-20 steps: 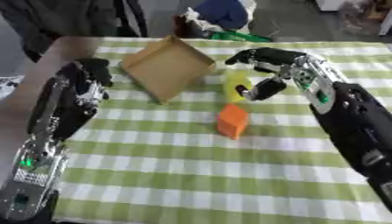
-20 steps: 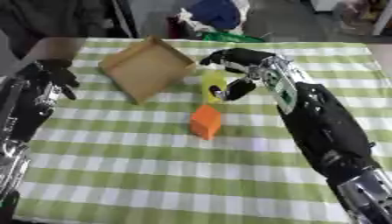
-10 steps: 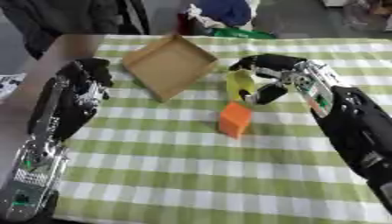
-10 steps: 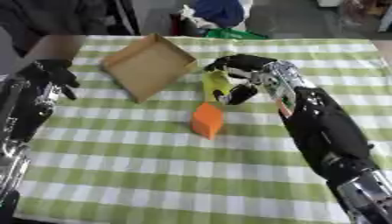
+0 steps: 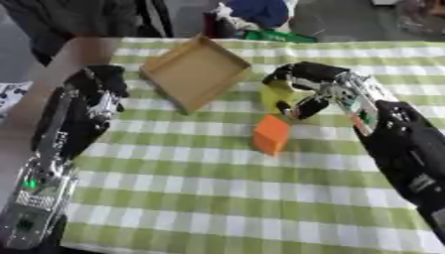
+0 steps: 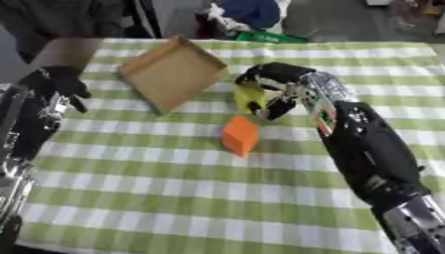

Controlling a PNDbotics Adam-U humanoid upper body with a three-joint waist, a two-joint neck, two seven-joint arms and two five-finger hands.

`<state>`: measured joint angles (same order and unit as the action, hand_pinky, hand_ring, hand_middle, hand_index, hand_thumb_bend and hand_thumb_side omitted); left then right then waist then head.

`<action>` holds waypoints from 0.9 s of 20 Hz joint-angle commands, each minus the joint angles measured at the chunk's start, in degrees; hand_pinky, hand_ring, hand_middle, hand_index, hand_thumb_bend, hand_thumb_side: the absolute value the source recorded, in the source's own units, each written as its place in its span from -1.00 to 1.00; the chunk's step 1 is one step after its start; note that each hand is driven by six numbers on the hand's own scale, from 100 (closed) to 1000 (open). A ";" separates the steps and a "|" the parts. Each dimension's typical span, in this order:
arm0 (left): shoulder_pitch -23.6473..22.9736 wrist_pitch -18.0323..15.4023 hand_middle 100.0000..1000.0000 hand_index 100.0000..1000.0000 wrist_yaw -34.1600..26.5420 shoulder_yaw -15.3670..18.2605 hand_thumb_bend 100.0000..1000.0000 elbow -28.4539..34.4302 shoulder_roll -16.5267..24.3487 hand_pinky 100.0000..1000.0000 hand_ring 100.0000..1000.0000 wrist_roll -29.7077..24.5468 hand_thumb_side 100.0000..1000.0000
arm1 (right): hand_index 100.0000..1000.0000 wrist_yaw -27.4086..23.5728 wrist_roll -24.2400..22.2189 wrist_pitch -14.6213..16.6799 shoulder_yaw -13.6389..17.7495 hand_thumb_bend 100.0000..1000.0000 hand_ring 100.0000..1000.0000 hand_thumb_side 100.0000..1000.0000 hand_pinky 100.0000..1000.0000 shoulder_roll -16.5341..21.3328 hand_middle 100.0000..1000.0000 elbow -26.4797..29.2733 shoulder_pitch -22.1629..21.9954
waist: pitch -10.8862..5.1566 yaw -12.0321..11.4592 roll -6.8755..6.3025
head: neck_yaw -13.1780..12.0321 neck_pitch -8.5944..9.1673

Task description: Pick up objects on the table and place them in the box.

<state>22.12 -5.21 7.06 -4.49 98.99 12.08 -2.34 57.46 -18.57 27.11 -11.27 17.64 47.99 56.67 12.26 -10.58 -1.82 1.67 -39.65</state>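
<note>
A shallow cardboard box [image 5: 195, 71] lies on the green checked table at the back left. A yellow object [image 5: 276, 95] sits right of the box, and my right hand [image 5: 315, 84] has its fingers and thumb curled round it from the right. An orange block [image 5: 271, 134] stands on the cloth just in front of the yellow object, apart from the hand. My left hand [image 5: 97, 91] hovers over the table's left edge with fingers curled, holding nothing.
The green checked cloth [image 5: 226, 198] covers most of the table. Beyond the far edge are a blue bundle [image 5: 257, 11], a green item [image 5: 274, 35] and a person in dark clothing [image 5: 61, 20].
My right hand has closed further round the yellow object and shifted slightly down. The whole picture has tilted a little; the orange block and box stay put.
</note>
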 commanded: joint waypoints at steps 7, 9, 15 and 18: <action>1.39 -0.25 -0.06 0.38 0.05 -0.76 -0.68 1.20 -0.38 -0.24 0.02 -0.80 0.11 | 0.72 -4.31 6.72 -1.38 0.30 -1.00 0.75 -1.00 0.75 2.20 -0.15 5.15 3.25 | -1.74 -1.12 0.57 | 0.96 1.07; 2.00 -0.37 -0.06 0.38 -0.01 -1.23 -0.68 1.44 -0.93 -0.23 0.02 -1.24 0.11 | 0.73 -4.75 6.91 -1.95 0.52 -1.00 0.75 -1.00 0.76 2.39 -0.14 5.50 3.92 | -1.82 -2.12 0.77 | 1.83 1.47; 4.37 -0.90 -0.06 0.39 -0.37 -2.83 -0.68 2.40 -2.95 -0.22 0.02 -3.10 0.10 | 0.74 -4.03 7.52 -2.77 0.97 -1.00 0.76 -1.00 0.76 2.08 -0.11 4.90 5.03 | -1.33 -6.20 0.94 | 5.44 2.52; 5.35 -1.11 -0.06 0.39 -0.72 -3.57 -0.67 2.81 -3.84 -0.22 0.03 -4.06 0.10 | 0.74 -2.85 8.02 -2.76 1.03 -1.00 0.76 -1.00 0.76 1.40 -0.09 4.23 5.38 | -0.69 -8.21 0.93 | 7.40 3.03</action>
<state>26.37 -6.16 6.58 -7.81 100.42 8.24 -5.86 54.07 -10.93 24.37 -10.81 18.47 51.83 60.43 12.56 -18.96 -0.72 8.22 -37.47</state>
